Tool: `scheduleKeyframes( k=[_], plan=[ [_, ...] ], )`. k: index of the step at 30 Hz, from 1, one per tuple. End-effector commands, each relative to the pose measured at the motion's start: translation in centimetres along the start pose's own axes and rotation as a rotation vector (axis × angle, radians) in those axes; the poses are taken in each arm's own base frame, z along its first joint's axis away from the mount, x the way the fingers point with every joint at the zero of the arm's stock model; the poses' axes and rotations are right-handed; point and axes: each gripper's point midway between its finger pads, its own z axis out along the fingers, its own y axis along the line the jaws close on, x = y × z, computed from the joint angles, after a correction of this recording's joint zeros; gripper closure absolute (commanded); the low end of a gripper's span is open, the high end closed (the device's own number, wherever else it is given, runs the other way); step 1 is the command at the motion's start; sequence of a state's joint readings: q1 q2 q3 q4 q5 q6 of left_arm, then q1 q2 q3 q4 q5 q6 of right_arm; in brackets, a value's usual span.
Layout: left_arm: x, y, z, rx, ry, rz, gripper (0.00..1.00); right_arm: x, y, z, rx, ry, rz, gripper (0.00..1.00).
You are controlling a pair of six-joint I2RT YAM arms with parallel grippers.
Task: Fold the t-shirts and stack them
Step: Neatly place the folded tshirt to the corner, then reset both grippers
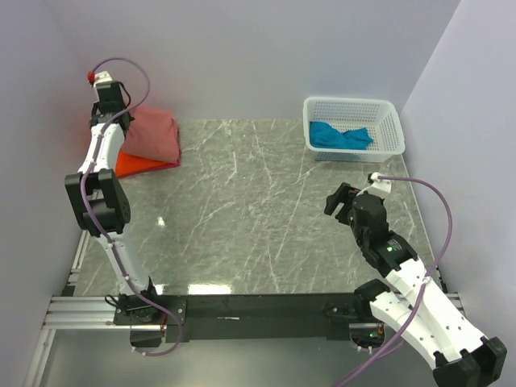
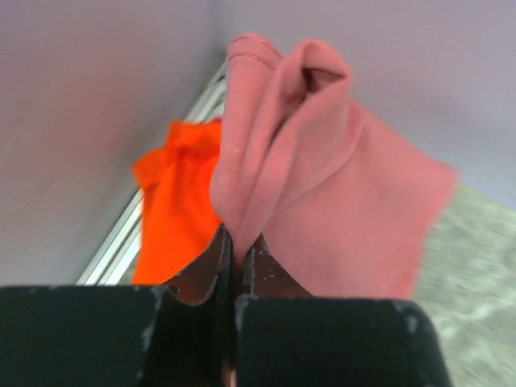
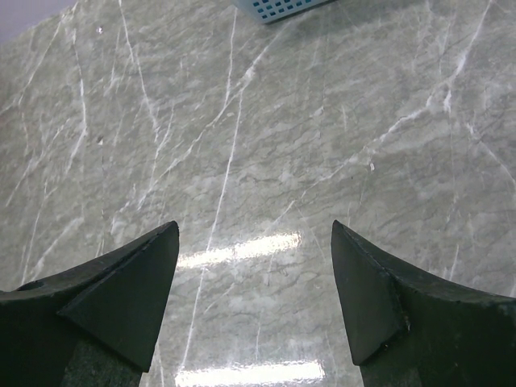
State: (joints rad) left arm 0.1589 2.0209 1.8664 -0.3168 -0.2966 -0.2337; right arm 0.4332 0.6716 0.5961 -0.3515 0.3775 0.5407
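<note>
**Three shirts stacked, teal not started**

We see the salmon-pink shirt (image 1: 153, 133) lying on the orange shirt (image 1: 141, 166) at the far-left corner of the table (image 1: 258, 210). The left gripper (image 2: 235, 246) is pinched tight on a fold of the pink cloth, which bunches up right at its tips, with the orange shirt just below. The teal shirt (image 1: 343, 135) sits crumpled in the basket (image 1: 355, 152) at far right, unfolded. We see the edge of a magenta shirt under the orange one. The right gripper (image 3: 254, 230) hangs spread and empty over bare table, well apart from the basket. We judge the task roughly half done.
</note>
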Motion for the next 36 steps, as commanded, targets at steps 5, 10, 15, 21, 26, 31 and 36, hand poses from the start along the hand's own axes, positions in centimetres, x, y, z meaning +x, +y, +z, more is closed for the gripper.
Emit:
scheduleKeyframes(
  k=[5,10,15,21,26,31,36],
  plan=[
    [1.4,4.5,2.8,-0.178,-0.014,-0.090,0.91,-0.9,0.5,0.4,-0.008,-0.022,0.010,0.18],
    [1.3,5.6,2.6,-0.248,0.002,-0.116,0.00,-1.3,0.6,0.2,-0.005,-0.024,0.015,0.16],
    [-1.7,5.0,-0.3,-0.207,-0.053,-0.212,0.00,-2.0,0.5,-0.3,0.006,-0.043,0.055,0.13],
    [-3.9,2.0,-7.1,-0.113,-0.061,-0.366,0.01,-1.9,1.1,-0.2,-0.008,-0.022,0.074,0.12],
    [1.9,-2.0,-13.1,0.002,0.020,-0.404,0.01,-1.6,1.2,0.0,0.008,0.010,0.098,0.12],
    [8.8,-9.6,-22.3,0.346,0.056,-0.386,0.01,-1.8,2.1,-0.3,-0.032,0.020,0.108,0.11],
    [15.6,-11.3,-28.7,0.426,0.161,-0.332,0.01,-2.3,2.2,-0.5,-0.033,0.005,0.125,0.11]
  ],
)
